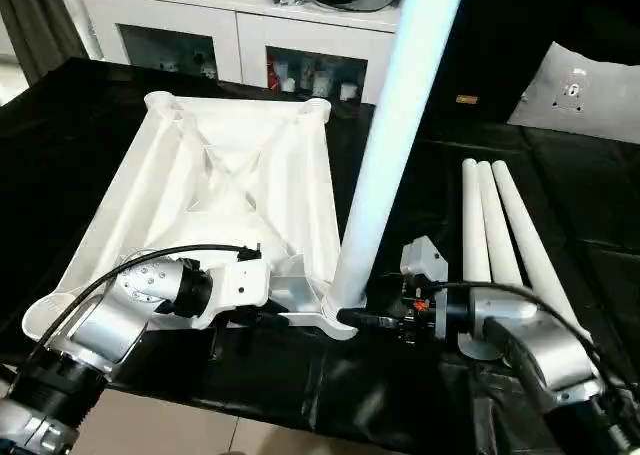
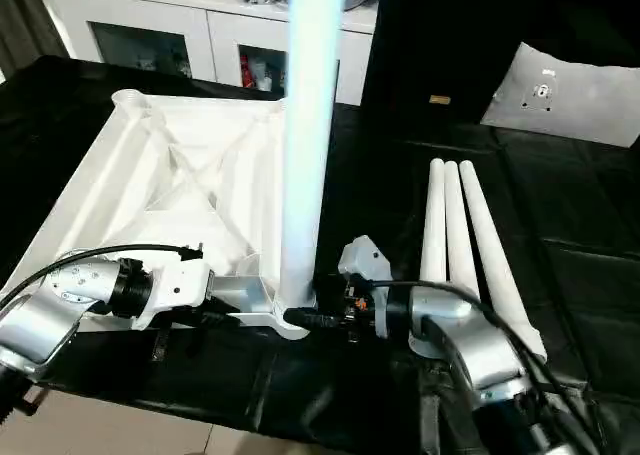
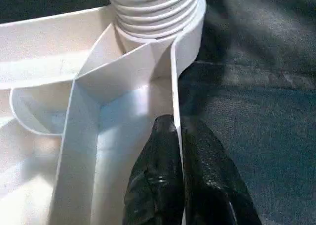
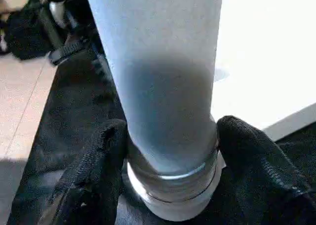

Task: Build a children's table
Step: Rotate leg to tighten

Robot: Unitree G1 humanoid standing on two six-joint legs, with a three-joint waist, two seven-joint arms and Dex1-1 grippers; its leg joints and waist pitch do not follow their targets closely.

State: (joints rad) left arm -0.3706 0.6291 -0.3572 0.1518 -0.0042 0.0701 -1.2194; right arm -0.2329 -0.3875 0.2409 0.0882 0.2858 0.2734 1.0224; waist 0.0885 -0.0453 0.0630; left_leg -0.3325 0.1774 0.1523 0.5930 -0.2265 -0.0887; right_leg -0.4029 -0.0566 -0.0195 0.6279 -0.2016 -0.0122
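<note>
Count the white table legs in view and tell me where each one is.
4. One leg stands upright in the near corner socket of the table top, gripped by the right gripper. Three legs lie side by side on the black cloth to its right.

The upright leg (image 1: pixel 395 125) runs off the top edge; items behind the cabinet's glass doors (image 1: pixel 300 75) are indistinct.

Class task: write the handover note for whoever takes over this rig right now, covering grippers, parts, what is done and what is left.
Left gripper: shut on the table top rim, steadying it upside down on the black cloth.
Right gripper: shut on the upright leg at its base, in the near corner socket.
Three spare legs lie beside the top on the robot's right.
Left: seat this leg fully, then fit the other three.
</note>
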